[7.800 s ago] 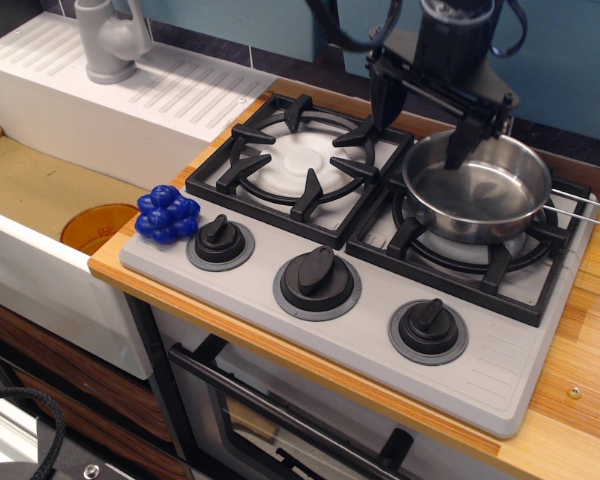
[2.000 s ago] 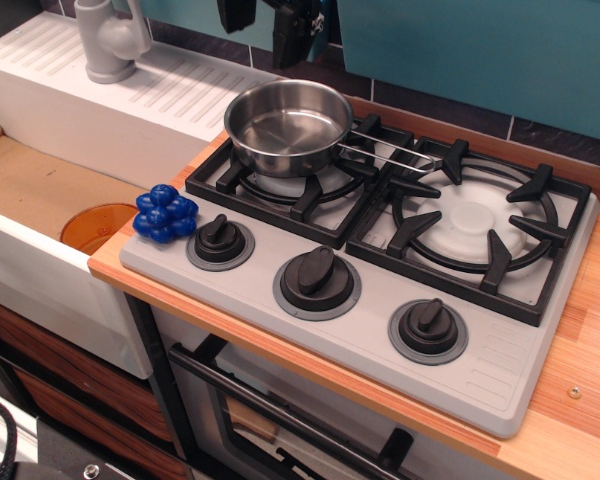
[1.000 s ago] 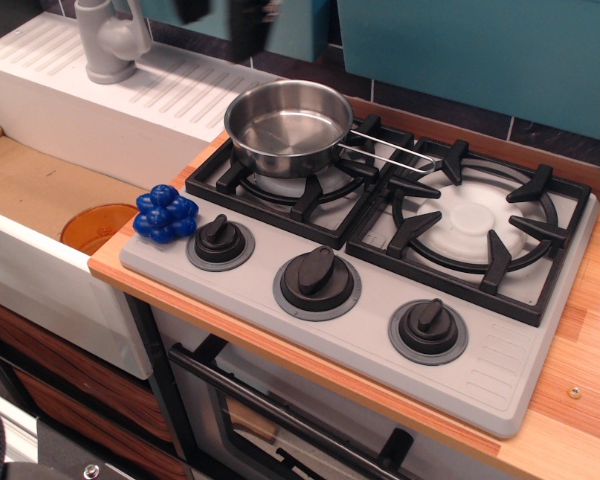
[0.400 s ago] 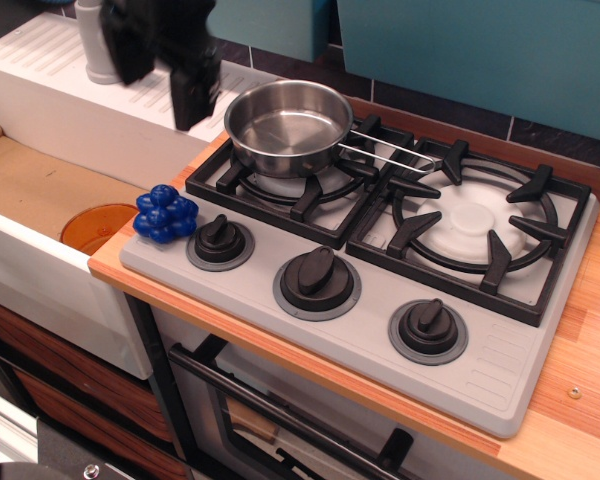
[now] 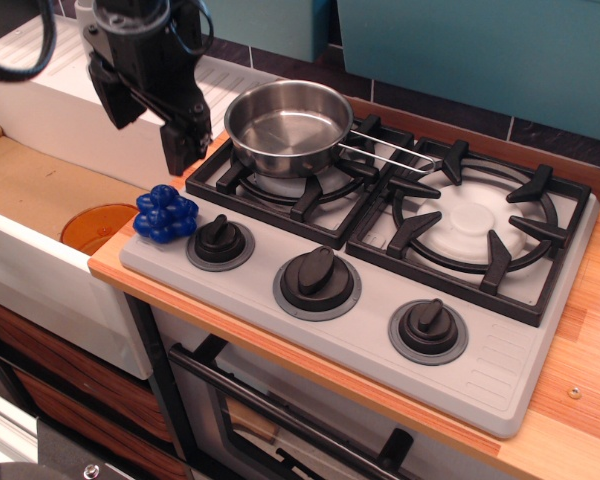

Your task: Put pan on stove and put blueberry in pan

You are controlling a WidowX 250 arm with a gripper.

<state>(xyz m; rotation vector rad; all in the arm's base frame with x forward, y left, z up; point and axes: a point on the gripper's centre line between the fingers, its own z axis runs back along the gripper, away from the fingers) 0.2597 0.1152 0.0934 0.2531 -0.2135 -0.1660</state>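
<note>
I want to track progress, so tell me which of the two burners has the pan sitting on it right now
The left burner, the one nearest the sink. The pan rests on its grate, while the right burner stands bare with its white center showing.

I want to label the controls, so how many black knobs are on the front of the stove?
3, in a row along the stove front: left knob beside the blueberry, middle knob, right knob. None appears hidden.
</note>
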